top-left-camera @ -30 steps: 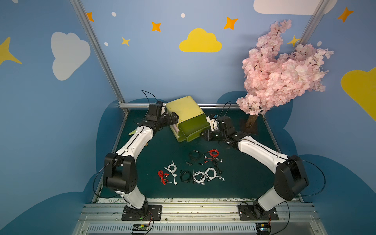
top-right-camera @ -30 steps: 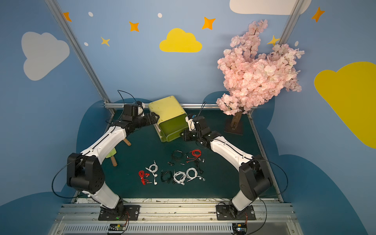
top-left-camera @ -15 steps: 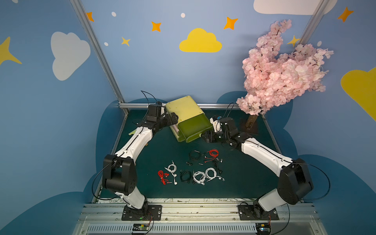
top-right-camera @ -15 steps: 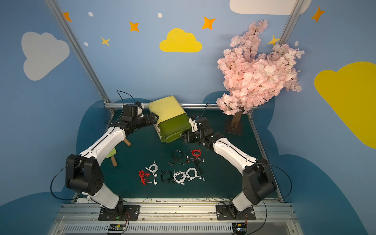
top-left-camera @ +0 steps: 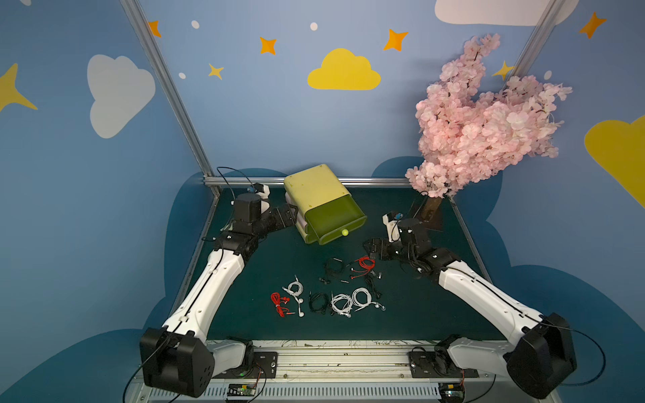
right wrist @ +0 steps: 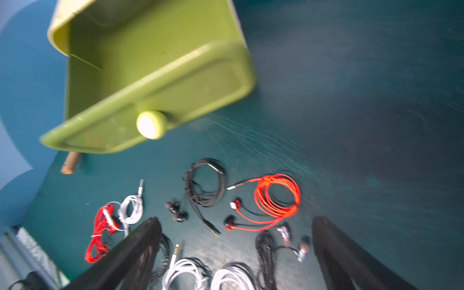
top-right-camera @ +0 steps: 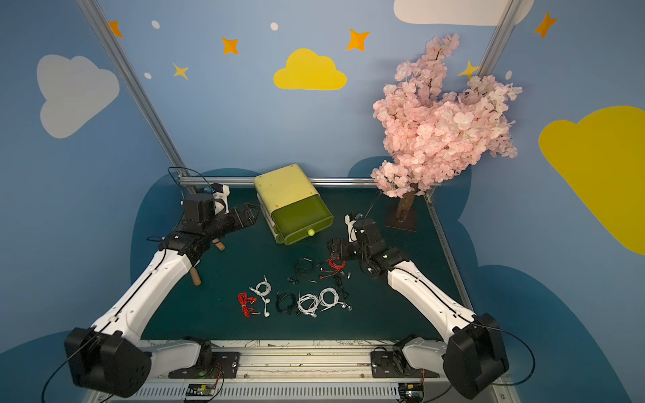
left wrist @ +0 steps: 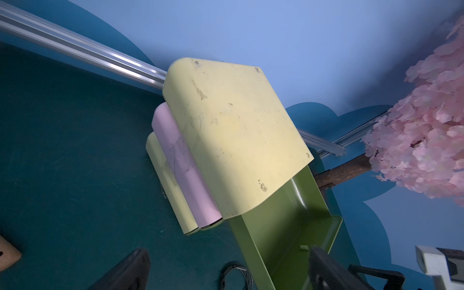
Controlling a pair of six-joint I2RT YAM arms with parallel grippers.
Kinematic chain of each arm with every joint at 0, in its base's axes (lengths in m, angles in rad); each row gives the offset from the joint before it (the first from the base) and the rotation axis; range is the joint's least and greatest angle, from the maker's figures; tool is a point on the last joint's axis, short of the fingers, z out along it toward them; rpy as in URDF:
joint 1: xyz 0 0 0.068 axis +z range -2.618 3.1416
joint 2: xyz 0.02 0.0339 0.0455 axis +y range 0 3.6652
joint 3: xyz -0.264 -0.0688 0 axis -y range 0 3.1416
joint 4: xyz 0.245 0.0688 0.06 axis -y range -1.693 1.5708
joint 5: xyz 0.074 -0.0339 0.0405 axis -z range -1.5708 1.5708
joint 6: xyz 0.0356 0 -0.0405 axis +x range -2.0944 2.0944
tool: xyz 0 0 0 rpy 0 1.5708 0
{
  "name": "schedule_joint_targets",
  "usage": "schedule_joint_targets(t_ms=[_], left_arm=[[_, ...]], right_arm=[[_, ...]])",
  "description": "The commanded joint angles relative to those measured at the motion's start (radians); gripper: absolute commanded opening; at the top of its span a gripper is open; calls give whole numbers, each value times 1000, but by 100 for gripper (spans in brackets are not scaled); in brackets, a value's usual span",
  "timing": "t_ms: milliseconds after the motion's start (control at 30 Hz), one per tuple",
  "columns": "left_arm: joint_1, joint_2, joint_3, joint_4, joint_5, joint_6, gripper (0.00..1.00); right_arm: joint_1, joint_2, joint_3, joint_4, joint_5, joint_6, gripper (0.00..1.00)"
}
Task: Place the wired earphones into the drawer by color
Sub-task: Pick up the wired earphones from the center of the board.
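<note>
Several wired earphones lie coiled on the green mat in both top views: a red bundle (top-left-camera: 364, 265), a black one (top-left-camera: 333, 267), another red one (top-left-camera: 278, 303) and white ones (top-left-camera: 361, 296). The yellow-green drawer unit (top-left-camera: 316, 188) stands behind them with its top drawer (top-left-camera: 335, 218) pulled out and nothing in it. My right gripper (top-left-camera: 368, 246) hangs open just above the red bundle (right wrist: 276, 198), a little to the right of the drawer's knob (right wrist: 151, 124). Open too, my left gripper (top-left-camera: 291, 214) sits at the unit's left side (left wrist: 233, 130), holding nothing.
A pink blossom tree (top-left-camera: 481, 122) stands at the back right on a dark base (top-left-camera: 431, 213). A wooden-handled tool (top-right-camera: 195, 275) lies partly under my left arm. An aluminium rail (top-left-camera: 366, 180) runs along the mat's back edge.
My right gripper has opened, let go of the drawer's knob and drawn back toward the earphones. The drawer stays pulled out. The left arm has drawn back too.
</note>
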Motion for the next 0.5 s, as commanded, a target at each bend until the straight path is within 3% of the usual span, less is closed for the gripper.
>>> schedule_joint_targets(t_ms=[0, 167, 367, 467], left_arm=[[-2, -91, -105, -5, 6, -16, 100], [-2, -244, -262, -33, -7, -14, 100], [-2, -345, -403, -34, 22, -34, 100], [-2, -376, -457, -46, 22, -51, 100]], right_arm=[[-44, -23, -60, -8, 11, -23, 97], [-142, 32, -100, 7, -174, 5, 90], [-199, 177, -52, -15, -297, -38, 81], [-207, 261, -14, -33, -329, -48, 72]])
